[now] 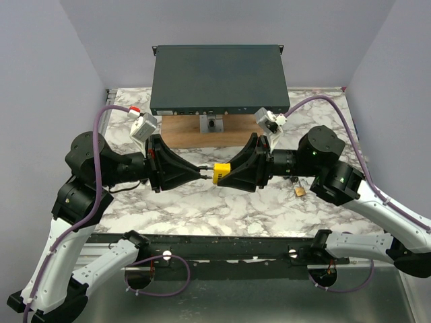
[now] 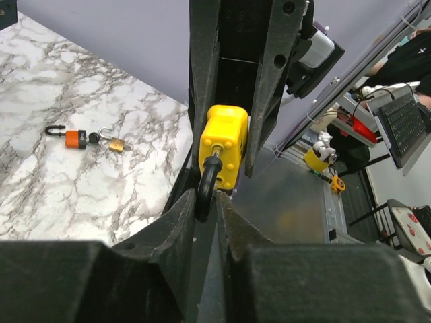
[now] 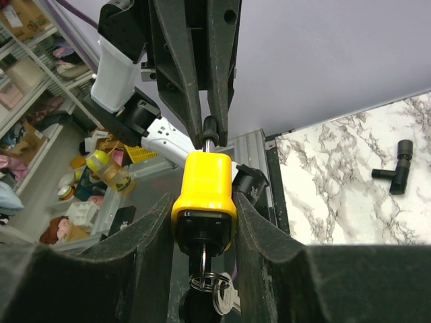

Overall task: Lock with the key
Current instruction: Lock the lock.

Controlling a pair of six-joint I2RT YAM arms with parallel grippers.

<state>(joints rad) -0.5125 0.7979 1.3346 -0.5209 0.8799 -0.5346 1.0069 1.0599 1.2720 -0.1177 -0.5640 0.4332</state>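
From my station I saw both arms meeting above the middle of the worktop, sharing one load between them. The left gripper [image 2: 205, 202] was pinched nearly shut on the black shackle [image 2: 204, 183]. The right gripper [image 3: 204, 221] was opened only to the width of the yellow padlock [image 3: 204, 180] and clamped its body from both sides. A short bright stretch of shackle leg showed between the body and the left fingers. I could not tell whether the shackle was latched. A key ring [image 3: 210, 286] with plain metal keys hung from the underside of the padlock.

A padlock [image 2: 75, 138] with an orange body lay flat on the marble, held by neither arm. Something dark lay at each end of it. It sat just beside a small brass padlock [image 1: 299, 192], which lay right of the middle and nearer the near edge than the far one. The overhead view hid the orange padlock itself.

A black box [image 1: 219, 77] stood at the far edge with a wooden board [image 1: 182, 132] in front of it. A black T-shaped piece [image 3: 397, 168] lay on the marble elsewhere.
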